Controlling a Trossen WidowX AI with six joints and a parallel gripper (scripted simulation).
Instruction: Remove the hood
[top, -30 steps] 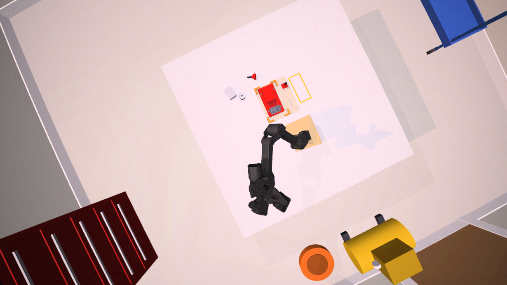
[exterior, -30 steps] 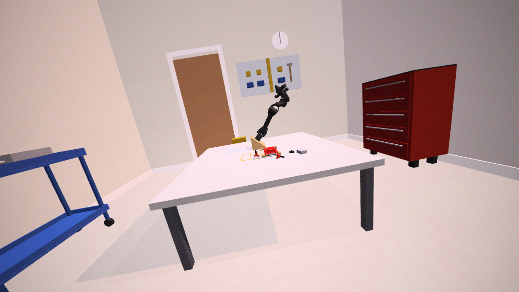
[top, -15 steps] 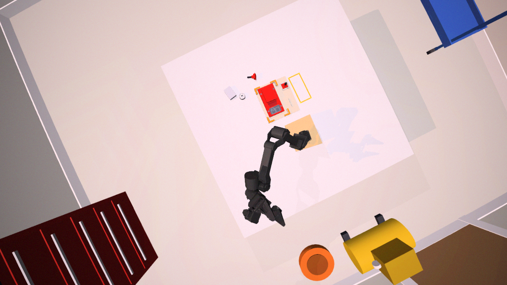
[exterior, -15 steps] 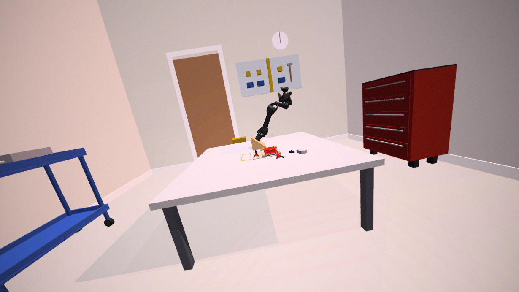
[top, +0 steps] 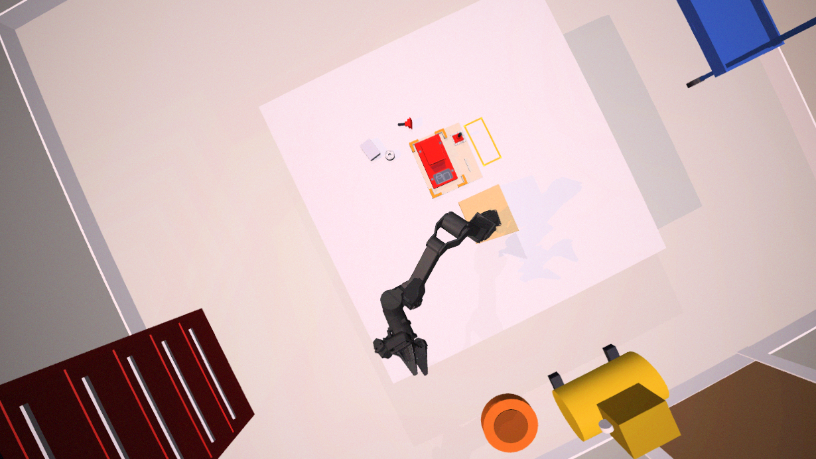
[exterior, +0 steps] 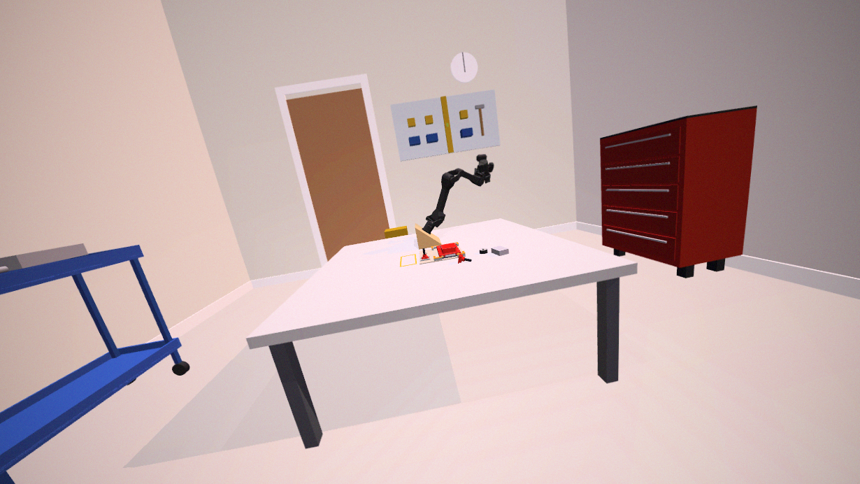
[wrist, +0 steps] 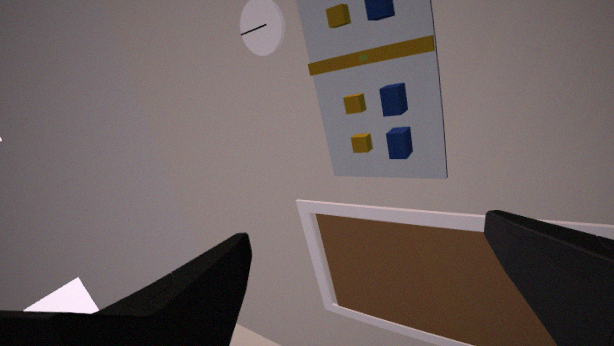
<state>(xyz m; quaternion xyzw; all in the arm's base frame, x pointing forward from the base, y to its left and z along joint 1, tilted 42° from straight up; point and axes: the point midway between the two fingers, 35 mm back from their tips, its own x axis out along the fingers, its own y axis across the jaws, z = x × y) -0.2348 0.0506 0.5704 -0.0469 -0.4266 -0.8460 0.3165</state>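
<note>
The red toy car (top: 421, 150) (exterior: 447, 248) sits among orange corner brackets on a pale board. A raised red block and a grey-outlined part show on its top; I cannot tell the hood's edges apart at this size. The marked area, a thin yellow rectangle (top: 484, 164) (exterior: 407, 265), lies flat beside the board, with nothing inside its outline. My gripper (top: 419, 373) (wrist: 366, 234) is open and empty, with its fingers wide apart in the wrist view. It is high up, far from the car and the marked area, and faces the wall and door.
A red clamp-like piece with a black knob (top: 458, 137) stands on the board. Another red piece with a black handle (top: 406, 123), a grey block (top: 369, 149) (exterior: 499, 250) and a small ring (top: 389, 154) lie around the car. A tan wedge (top: 505, 199) (exterior: 425, 238) stands by my arm's base.
</note>
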